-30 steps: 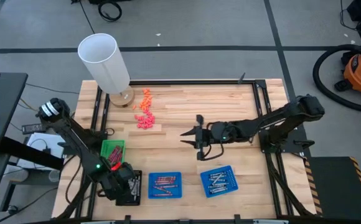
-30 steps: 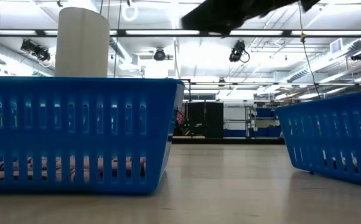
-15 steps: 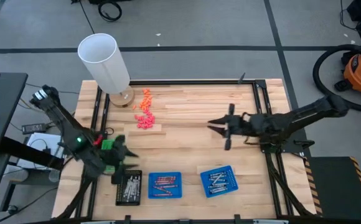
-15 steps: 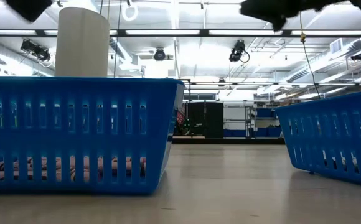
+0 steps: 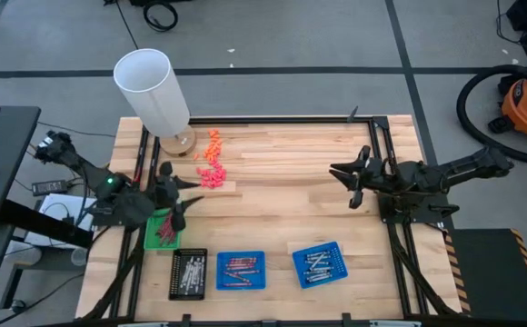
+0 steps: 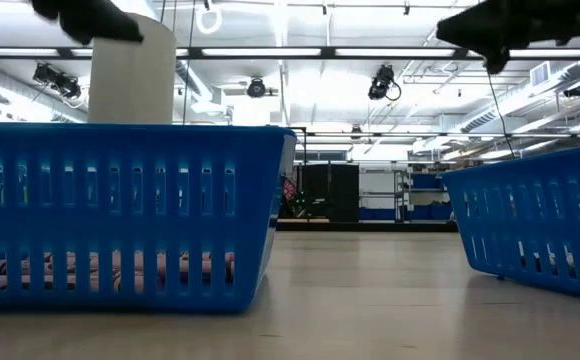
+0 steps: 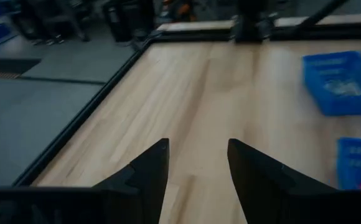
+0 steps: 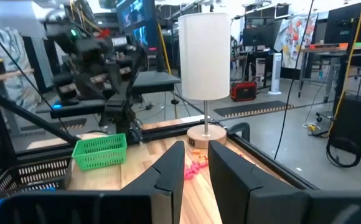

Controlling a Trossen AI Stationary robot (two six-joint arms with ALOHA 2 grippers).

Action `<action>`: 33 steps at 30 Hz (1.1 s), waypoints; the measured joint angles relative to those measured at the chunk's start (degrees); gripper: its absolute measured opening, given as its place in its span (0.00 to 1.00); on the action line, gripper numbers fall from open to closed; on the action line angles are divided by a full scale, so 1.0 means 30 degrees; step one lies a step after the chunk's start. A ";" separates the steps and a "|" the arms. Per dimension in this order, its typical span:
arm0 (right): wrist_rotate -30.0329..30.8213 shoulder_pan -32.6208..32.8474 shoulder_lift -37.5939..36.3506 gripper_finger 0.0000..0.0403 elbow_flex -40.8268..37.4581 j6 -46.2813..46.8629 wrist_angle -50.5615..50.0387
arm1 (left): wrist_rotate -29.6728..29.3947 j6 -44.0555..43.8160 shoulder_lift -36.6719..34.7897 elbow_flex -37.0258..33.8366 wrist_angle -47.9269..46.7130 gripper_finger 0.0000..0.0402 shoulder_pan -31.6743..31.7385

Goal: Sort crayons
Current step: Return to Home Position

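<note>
Pale wood tabletop [image 5: 282, 154] carries a row of small baskets along one edge. The crayons [image 5: 240, 270] lie in them: reddish in one blue basket [image 5: 241, 255], greyish in the second blue basket [image 5: 336, 247] and the black basket [image 5: 188, 253] (a green basket [image 5: 151, 238] stands next to it). The left gripper [image 5: 177, 189] hovers by the green basket, jaws spread and empty. The right gripper [image 5: 347, 182] hangs mid-table, jaws parted, empty. Pink-orange bits [image 5: 212, 174] near the white cylinder [image 5: 153, 86] may be crayons too. Homing well means folding back high, clear of cylinder and baskets.
</note>
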 joint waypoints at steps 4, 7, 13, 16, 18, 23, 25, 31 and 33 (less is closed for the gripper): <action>0.0000 0.0000 -0.1716 0.20 -0.1136 -0.0050 -0.0059 | 0.0108 0.0342 -0.1972 -0.2496 0.2356 0.44 0.1272; 0.0000 0.0000 -0.3247 0.20 -0.1707 -0.0189 -0.0347 | 0.0435 0.1466 -0.3644 -0.4227 0.5106 0.44 0.2077; -0.0012 -0.0003 -0.6089 0.20 -0.2160 0.0769 -0.2278 | 0.0824 0.3350 -0.6699 -0.6563 0.8106 0.44 0.3491; -0.0001 0.0000 -0.7099 0.20 -0.2203 0.1199 -0.3687 | 0.1507 0.3399 -0.7870 -0.7416 0.8624 0.44 0.4108; 0.0217 0.0000 -0.7605 0.20 -0.2203 0.1498 -0.4341 | 0.1552 0.3333 -0.8414 -0.7968 0.8963 0.44 0.4355; 0.1113 -0.0002 -0.8088 0.20 -0.2612 0.1821 -0.4539 | 0.1596 0.4173 -0.9302 -0.9686 1.1253 0.44 0.4747; 0.1499 -0.0064 -0.8189 0.20 -0.3538 0.1796 -0.3019 | 0.1603 0.4502 -0.9390 -1.0492 1.2562 0.44 0.4748; 0.1612 -0.0524 -0.8174 0.20 -0.5811 0.1890 0.0060 | 0.2065 0.6834 -0.9373 -1.2544 1.6503 0.44 0.4748; 0.1972 -0.0654 -0.8181 0.20 -0.5802 0.1836 0.0281 | 0.2103 0.7197 -0.9359 -1.2692 1.6910 0.44 0.4767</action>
